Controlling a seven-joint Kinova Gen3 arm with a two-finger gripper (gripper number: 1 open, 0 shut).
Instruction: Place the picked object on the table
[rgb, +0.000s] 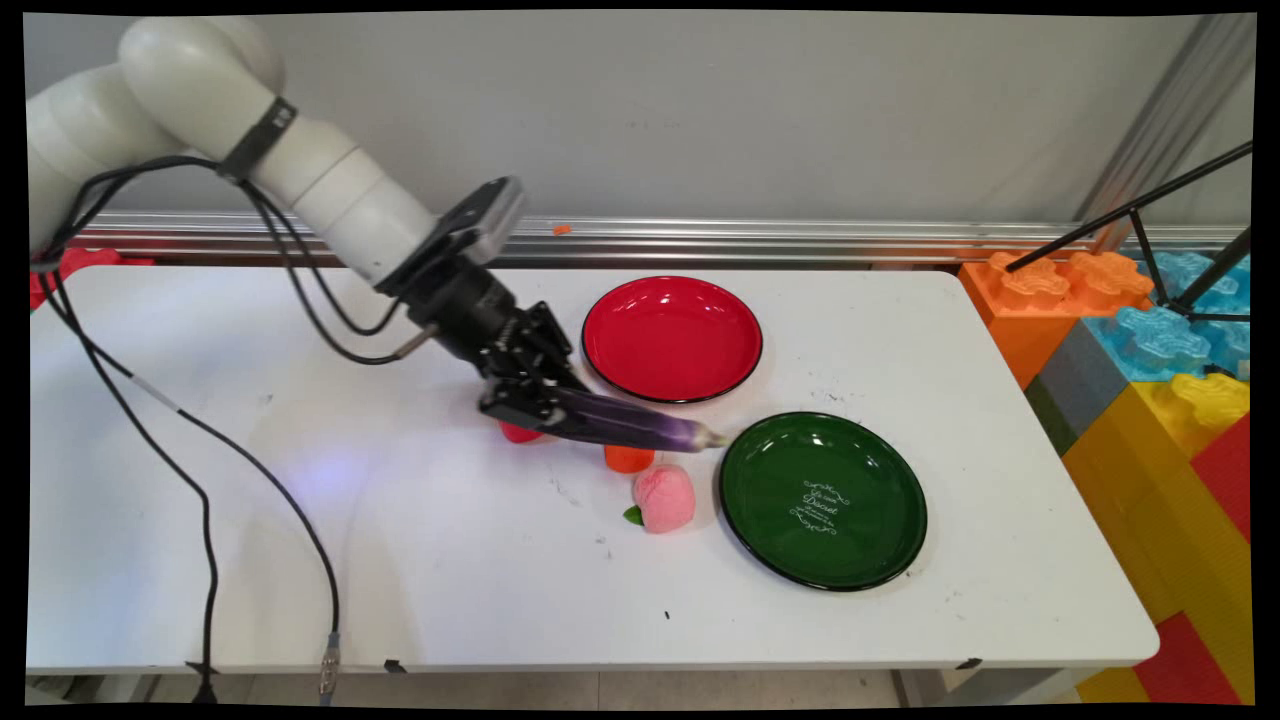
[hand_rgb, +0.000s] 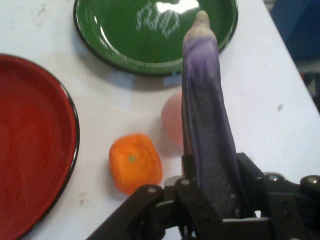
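Gripper (rgb: 535, 395) clamped on one end of a purple eggplant (rgb: 640, 425), which sticks out nearly level toward the green plate (rgb: 905, 560), lifted off the white table (rgb: 400, 560). Its pale tip sits just at the green plate's near-left rim; in the hand view it overlaps the plate's edge.

All relative to the green plate: red plate (rgb: 610, 300) up and left, close but not touching. Orange fruit (rgb: 628, 459) just left, under the eggplant. Pink peach with a green leaf (rgb: 664, 498) just beside the left rim, below the orange one. A small red thing (rgb: 520, 432) farther left, mostly hidden under the gripper (can't tell what it is).

Handling, by guess: the eggplant looks like a light toy, stiff enough to hold straight from an end grip, skin smooth and glossy, so likely slippery. An end hold leaves a long overhang; a grip nearer the middle would likely swing less. Doesn't look fragile.
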